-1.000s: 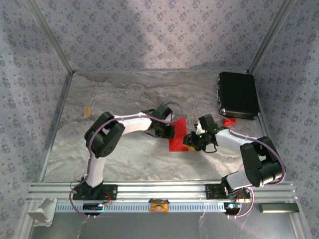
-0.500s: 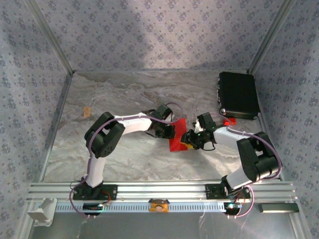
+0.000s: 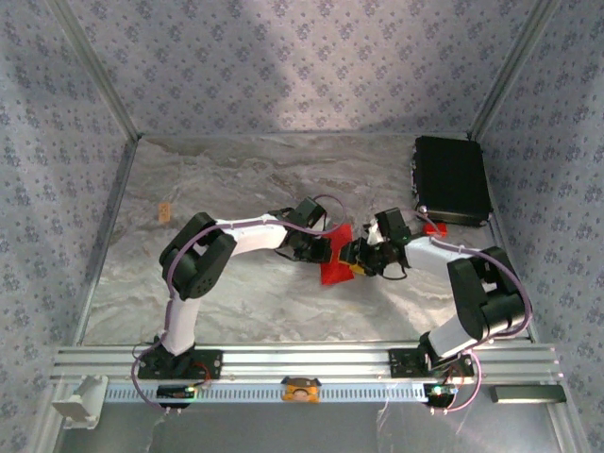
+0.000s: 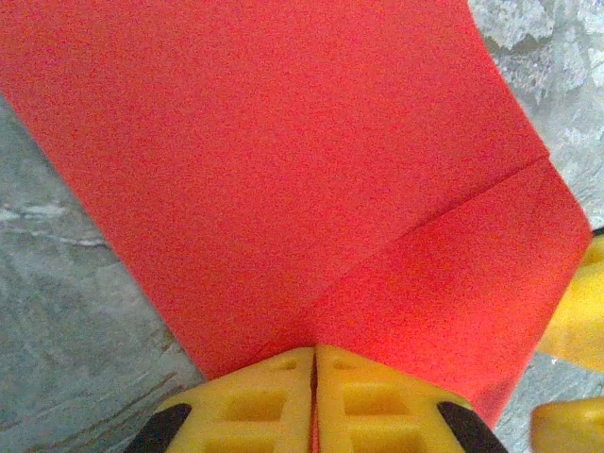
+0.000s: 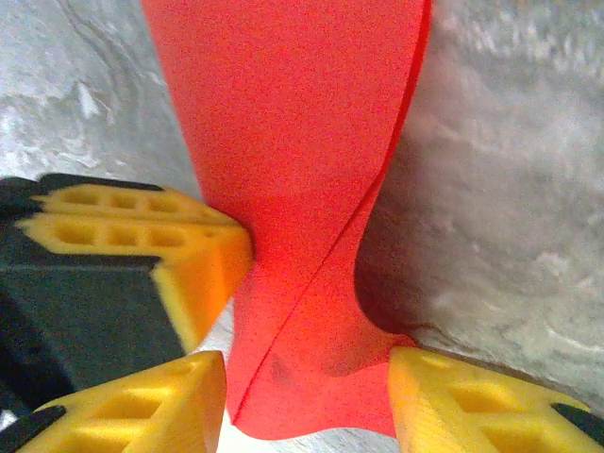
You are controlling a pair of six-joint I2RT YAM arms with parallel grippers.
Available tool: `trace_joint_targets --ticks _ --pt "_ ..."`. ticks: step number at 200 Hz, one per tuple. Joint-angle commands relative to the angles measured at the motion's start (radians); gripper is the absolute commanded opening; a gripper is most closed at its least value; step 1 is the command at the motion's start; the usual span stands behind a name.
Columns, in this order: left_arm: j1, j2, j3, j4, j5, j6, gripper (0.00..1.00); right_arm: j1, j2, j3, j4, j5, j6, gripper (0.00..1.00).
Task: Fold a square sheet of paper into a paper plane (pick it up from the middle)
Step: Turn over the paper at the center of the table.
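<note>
Your square sheet of paper [image 3: 336, 264], bright red and already creased, sits at the centre of the tabletop [image 3: 236, 179], caught between your two arms. Your left tool [image 4: 314, 357] comes in from the sheet's 9 o'clock and is clenched on it: the paper runs straight into the seam between its yellow fingers [image 4: 255, 401], and a crease [image 4: 453, 203] fans away toward 2 o'clock. Your right tool [image 5: 307, 377] sits at the sheet's 3 o'clock with its fingers released and spread, one on each side of a raised, bowed flap [image 5: 302, 142] that casts a dark shadow on the marbled surface. The risk, as I judge it, is a skewed or torn fold. If the right tool closes off the crease line, or one arm pulls while the other grips, paper this thin may wrinkle, slip or rip, and the bowed flap may spring flat. From above, both tools cover the sheet's side edges, so you cannot tell its outline or how many folds it has. The left wrist view cuts the sheet off at 12 o'clock, and the flap's underside is hidden.
</note>
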Motion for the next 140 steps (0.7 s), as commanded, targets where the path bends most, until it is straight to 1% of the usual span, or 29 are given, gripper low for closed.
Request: trace_joint_targets --ticks 1,38,73,140 --pt "-0.017 0.009 -0.033 -0.057 -0.011 -0.003 0.08 -0.027 0.035 0.051 0.031 -0.07 -0.046 0.51" --pt "-0.019 0.009 -0.033 -0.053 -0.009 -0.005 0.09 -0.052 0.087 0.084 0.043 -0.087 -0.051 0.5" --pt "-0.019 0.003 -0.036 -0.048 -0.009 -0.01 0.08 -0.072 0.1 0.057 0.092 -0.102 -0.025 0.49" --pt "-0.019 -0.002 -0.033 -0.04 -0.007 -0.018 0.09 -0.1 0.127 0.02 0.159 -0.128 -0.001 0.43"
